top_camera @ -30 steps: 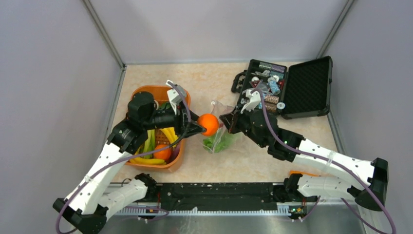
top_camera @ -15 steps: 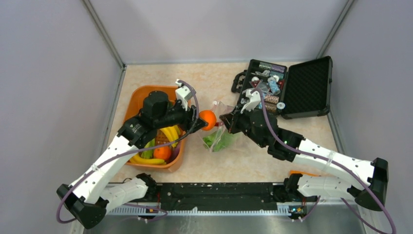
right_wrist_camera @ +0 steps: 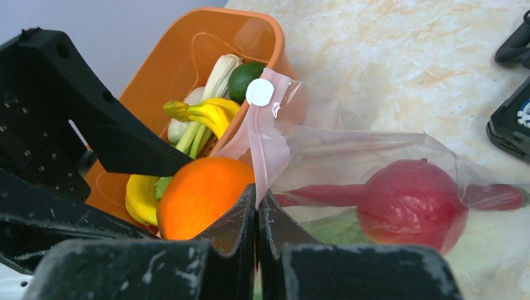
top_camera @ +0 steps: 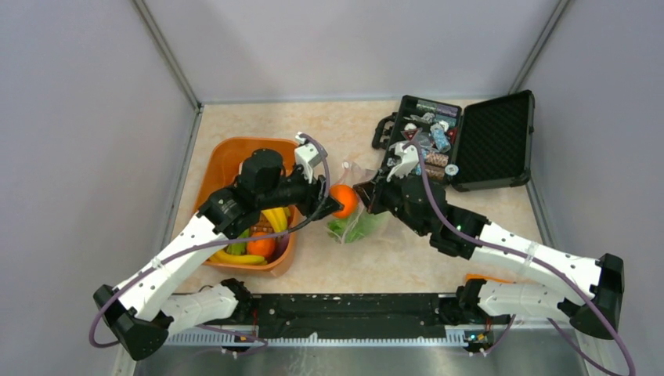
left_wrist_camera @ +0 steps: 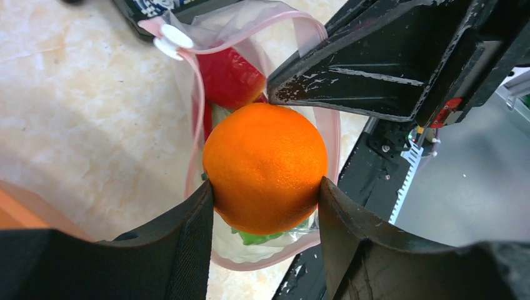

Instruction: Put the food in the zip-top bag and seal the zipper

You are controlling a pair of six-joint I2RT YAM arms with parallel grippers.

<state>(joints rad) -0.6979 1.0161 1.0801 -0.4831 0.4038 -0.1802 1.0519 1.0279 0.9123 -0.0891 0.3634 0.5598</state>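
The left gripper [left_wrist_camera: 265, 187] clamps a smooth, round orange [left_wrist_camera: 265, 156] between black fingers, just above the open mouth of the clear, crinkly bag [left_wrist_camera: 250, 25]. The right gripper [right_wrist_camera: 257, 215] pinches the bag's pink zipper [right_wrist_camera: 259, 150] edge. Inside lie a glossy red fruit [right_wrist_camera: 412, 203] and green leaves [left_wrist_camera: 256, 238].

- The tub [top_camera: 225, 160] sits left of the bag [top_camera: 360, 227].
- The case [top_camera: 495, 141] lies behind-right of it.
- An orange [top_camera: 344, 200] is over the bag's mouth.
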